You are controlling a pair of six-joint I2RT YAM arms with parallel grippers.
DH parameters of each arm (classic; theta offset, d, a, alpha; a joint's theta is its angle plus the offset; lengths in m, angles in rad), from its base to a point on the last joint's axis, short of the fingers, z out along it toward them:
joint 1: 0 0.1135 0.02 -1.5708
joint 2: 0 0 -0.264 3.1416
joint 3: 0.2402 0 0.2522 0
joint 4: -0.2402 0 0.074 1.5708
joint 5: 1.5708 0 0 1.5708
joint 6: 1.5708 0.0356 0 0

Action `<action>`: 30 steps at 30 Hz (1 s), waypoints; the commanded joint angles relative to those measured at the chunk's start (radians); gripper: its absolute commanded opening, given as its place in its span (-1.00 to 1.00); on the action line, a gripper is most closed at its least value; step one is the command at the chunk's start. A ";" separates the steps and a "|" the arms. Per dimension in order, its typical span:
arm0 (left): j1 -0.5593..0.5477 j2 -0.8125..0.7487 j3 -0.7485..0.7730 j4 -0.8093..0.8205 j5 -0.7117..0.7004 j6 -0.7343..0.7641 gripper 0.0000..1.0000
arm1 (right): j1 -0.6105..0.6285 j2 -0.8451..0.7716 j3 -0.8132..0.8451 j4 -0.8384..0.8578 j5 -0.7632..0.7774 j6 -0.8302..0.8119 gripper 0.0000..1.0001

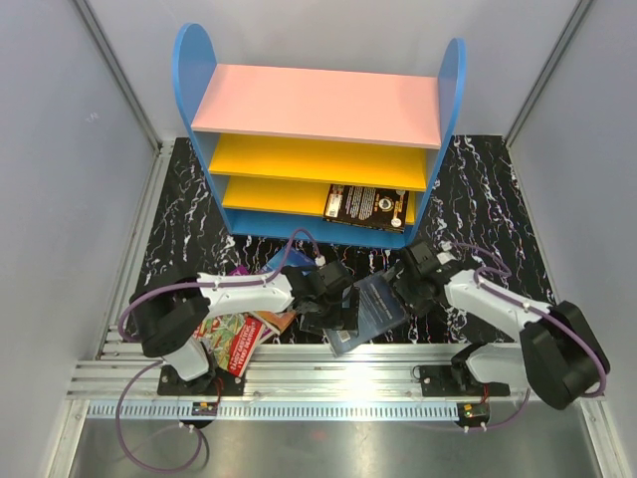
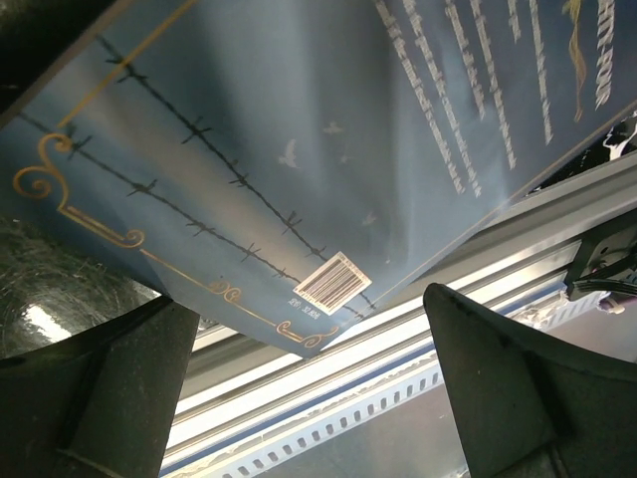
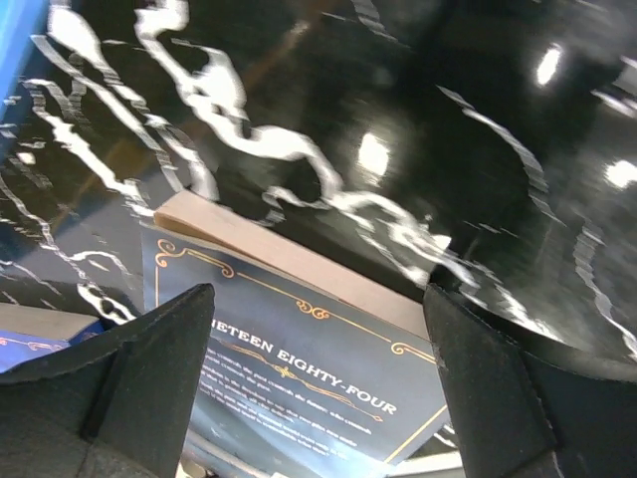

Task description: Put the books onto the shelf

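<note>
The shelf (image 1: 318, 105) stands at the back, and a black book with gold ornament (image 1: 364, 206) lies on its lower yellow board. A dark blue book (image 1: 368, 309) lies on the black marbled table between both arms, its near corner over the metal rail. My left gripper (image 1: 341, 314) is open at the book's left edge. From the left wrist, the back cover with a barcode (image 2: 299, 129) fills the view above the open left gripper (image 2: 309, 398). My right gripper (image 1: 400, 297) is open at its right edge. The cover's white title (image 3: 299, 368) shows between the spread fingers of the right gripper (image 3: 318, 334).
A red cartoon book (image 1: 234, 337) lies under the left arm, with a purple one (image 1: 239, 269) and a blue cover's corner (image 1: 277, 261) behind it. Aluminium rails (image 1: 328, 383) run along the near edge. Grey walls close in both sides.
</note>
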 commanded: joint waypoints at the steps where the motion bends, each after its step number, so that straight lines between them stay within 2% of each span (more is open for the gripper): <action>1: -0.012 0.033 0.014 0.068 -0.023 -0.008 0.97 | 0.006 0.094 0.006 0.100 -0.084 -0.073 0.85; 3: -0.012 0.036 0.014 0.076 -0.019 -0.002 0.97 | 0.004 0.063 -0.006 0.121 -0.135 -0.062 0.76; 4: -0.012 0.038 0.016 0.086 -0.014 0.004 0.97 | 0.006 0.039 -0.029 0.146 -0.149 -0.059 0.54; 7: -0.012 0.052 0.023 0.094 -0.008 0.014 0.97 | 0.007 -0.091 -0.058 0.126 -0.178 -0.041 0.06; 11: -0.012 0.056 0.028 0.116 0.004 0.024 0.97 | 0.007 -0.276 -0.043 -0.006 -0.218 -0.028 -0.14; 13: -0.012 0.056 0.036 0.120 0.009 0.034 0.98 | 0.010 -0.364 -0.040 -0.056 -0.230 -0.027 -0.15; 17: -0.012 0.059 0.057 0.129 0.017 0.050 0.97 | 0.023 -0.474 -0.090 -0.029 -0.307 -0.002 -0.17; 24: -0.012 0.066 0.091 0.125 0.023 0.070 0.97 | 0.078 -0.499 -0.139 0.064 -0.351 0.047 -0.21; 30: -0.037 0.087 0.197 0.030 -0.054 0.169 0.97 | 0.187 -0.446 -0.103 0.256 -0.327 0.111 -0.21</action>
